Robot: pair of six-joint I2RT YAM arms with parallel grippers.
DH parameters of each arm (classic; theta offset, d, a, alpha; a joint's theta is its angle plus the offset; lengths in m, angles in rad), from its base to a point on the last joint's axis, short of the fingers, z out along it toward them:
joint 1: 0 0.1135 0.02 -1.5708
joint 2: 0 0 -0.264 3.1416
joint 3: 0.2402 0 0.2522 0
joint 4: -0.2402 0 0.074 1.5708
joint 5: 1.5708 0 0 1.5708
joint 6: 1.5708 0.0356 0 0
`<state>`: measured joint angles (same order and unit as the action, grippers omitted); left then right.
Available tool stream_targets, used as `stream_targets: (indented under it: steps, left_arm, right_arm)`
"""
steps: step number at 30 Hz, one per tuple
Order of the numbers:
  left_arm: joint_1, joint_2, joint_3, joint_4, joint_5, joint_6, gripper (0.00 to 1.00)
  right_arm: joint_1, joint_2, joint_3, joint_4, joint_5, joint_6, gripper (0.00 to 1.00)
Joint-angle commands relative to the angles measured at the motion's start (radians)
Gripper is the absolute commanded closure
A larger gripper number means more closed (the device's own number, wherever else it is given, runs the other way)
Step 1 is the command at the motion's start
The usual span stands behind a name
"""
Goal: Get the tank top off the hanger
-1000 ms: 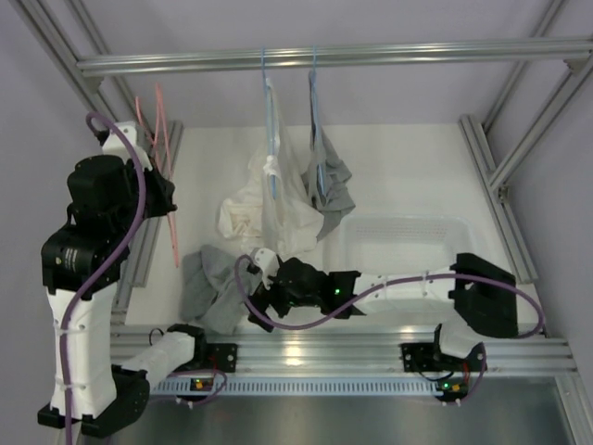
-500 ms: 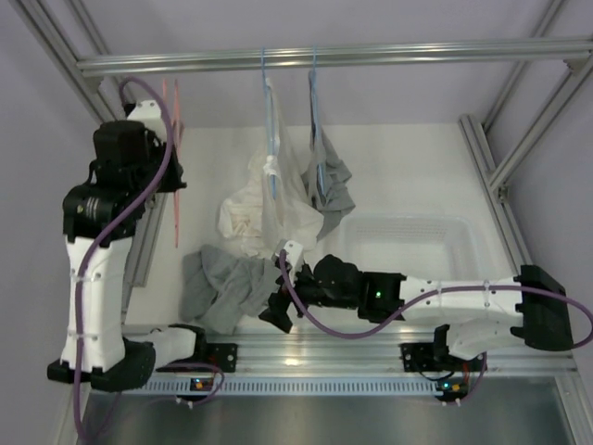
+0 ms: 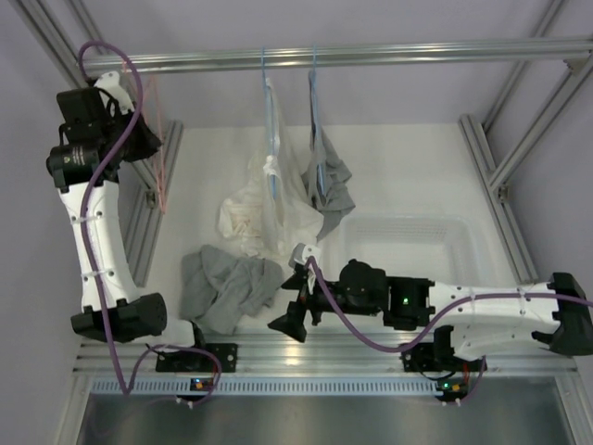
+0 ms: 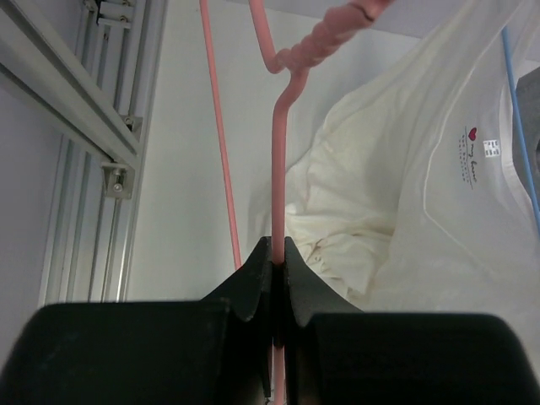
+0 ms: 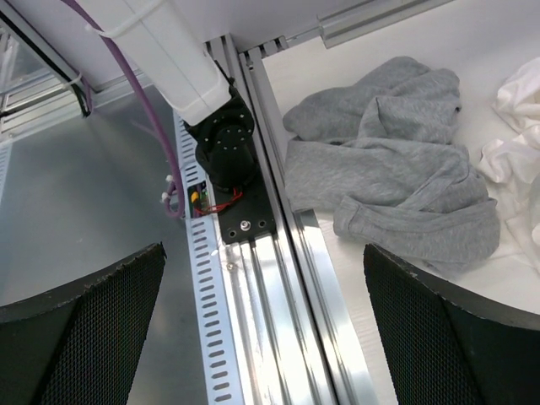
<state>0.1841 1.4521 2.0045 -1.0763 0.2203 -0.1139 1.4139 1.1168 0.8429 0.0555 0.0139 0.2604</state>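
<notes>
- Top view: the left gripper [image 3: 146,141] is up high at the back left, clamped on the pink hanger [image 3: 163,162], which looks bare. The gray top [image 3: 227,286] is lying crumpled on the table [image 3: 408,167] near the front edge. The right gripper [image 3: 295,303] hangs just beside it, jaws spread wide, nothing in them.
- Left wrist: fingers pinched tight on the hanger's wire, with a white garment [image 4: 405,211] behind.
- Right wrist: jaws wide apart over the front rail [image 5: 261,278]. The gray top is off to the upper right, not touched.

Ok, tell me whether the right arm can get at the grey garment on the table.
Probably yes: the right gripper is open, just beside the grey garment, nothing between them.
</notes>
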Motion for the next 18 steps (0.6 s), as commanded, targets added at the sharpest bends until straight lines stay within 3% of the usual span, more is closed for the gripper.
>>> stream_targets:
  steps: [1, 7, 18]
  left_arm:
    - [0.052, 0.014, 0.047, 0.104, 0.172, -0.009, 1.00]
    - [0.121, 0.108, 0.082, 0.116, 0.281, -0.007, 1.00]
    - [0.129, 0.240, 0.138, 0.082, 0.260, -0.009, 0.98]
  right_arm:
    - [0.019, -0.006, 0.004, -0.034, 0.009, -0.023, 0.01]
    - [0.019, 0.063, 0.025, -0.031, 0.006, -0.033, 0.01]
    - [0.020, 0.141, 0.053, -0.013, -0.008, -0.033, 0.01]
